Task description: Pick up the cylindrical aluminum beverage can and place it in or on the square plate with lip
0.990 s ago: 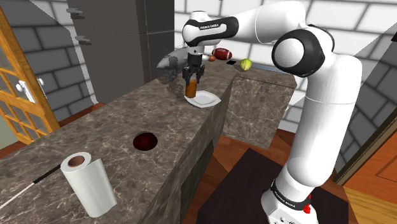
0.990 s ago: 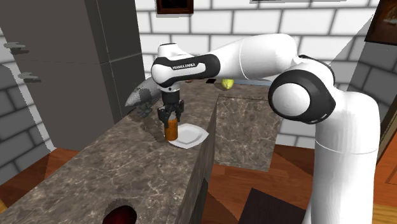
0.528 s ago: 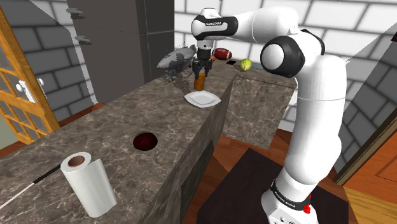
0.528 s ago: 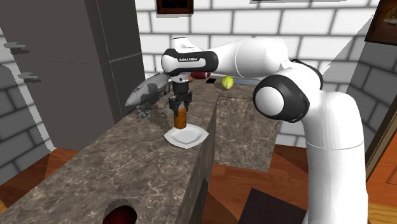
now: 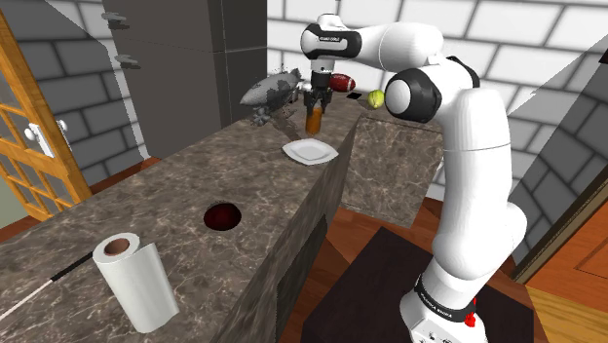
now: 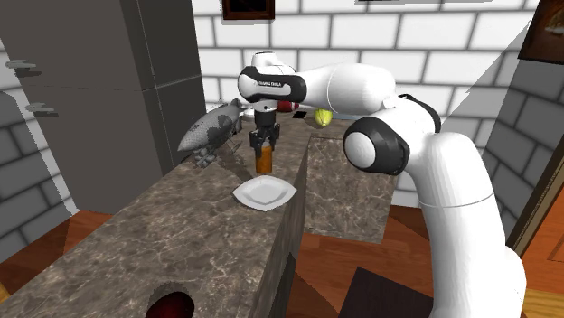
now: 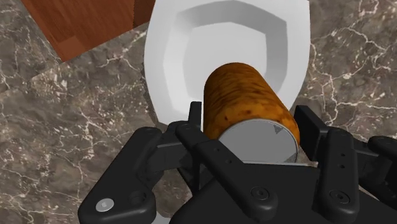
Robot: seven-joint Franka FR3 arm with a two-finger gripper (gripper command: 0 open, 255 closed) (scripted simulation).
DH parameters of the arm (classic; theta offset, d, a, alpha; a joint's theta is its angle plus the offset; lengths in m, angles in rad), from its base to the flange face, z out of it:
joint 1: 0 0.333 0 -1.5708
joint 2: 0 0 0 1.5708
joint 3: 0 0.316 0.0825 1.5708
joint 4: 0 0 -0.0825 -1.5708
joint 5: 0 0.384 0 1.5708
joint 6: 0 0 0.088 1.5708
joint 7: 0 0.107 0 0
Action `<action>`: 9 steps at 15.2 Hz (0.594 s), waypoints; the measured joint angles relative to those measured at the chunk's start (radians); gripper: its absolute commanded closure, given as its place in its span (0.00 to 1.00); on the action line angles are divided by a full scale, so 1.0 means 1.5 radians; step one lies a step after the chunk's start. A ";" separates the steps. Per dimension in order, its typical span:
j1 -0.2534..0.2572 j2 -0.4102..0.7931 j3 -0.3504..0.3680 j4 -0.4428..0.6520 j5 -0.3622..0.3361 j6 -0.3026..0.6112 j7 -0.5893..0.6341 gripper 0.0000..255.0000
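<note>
Since a second ago we have raised the can, which hangs above the plate at the shoulder view's upper middle. Our gripper clasps its top. We judge it best to lower it upright, centred over the plate's hollow, then release.

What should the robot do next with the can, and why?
Probably lower it straight down. The gripper is shut on the orange-brown can, which hangs in the air above the white square plate; the wrist view shows the plate right beneath it, so a descent should land it there.
</note>
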 measured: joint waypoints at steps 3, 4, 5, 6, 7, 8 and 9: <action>0.001 -0.006 0.000 -0.036 0.000 0.030 -0.002 1.00; 0.002 -0.008 0.000 -0.048 -0.001 0.040 -0.002 1.00; 0.003 -0.008 0.000 -0.056 -0.001 0.048 -0.002 1.00; 0.003 -0.007 0.000 -0.066 0.000 0.058 -0.003 1.00; 0.003 -0.007 0.000 -0.073 0.000 0.066 -0.003 1.00; 0.004 -0.009 0.000 -0.087 0.000 0.077 -0.004 1.00; 0.004 -0.010 0.000 -0.098 0.000 0.087 -0.005 1.00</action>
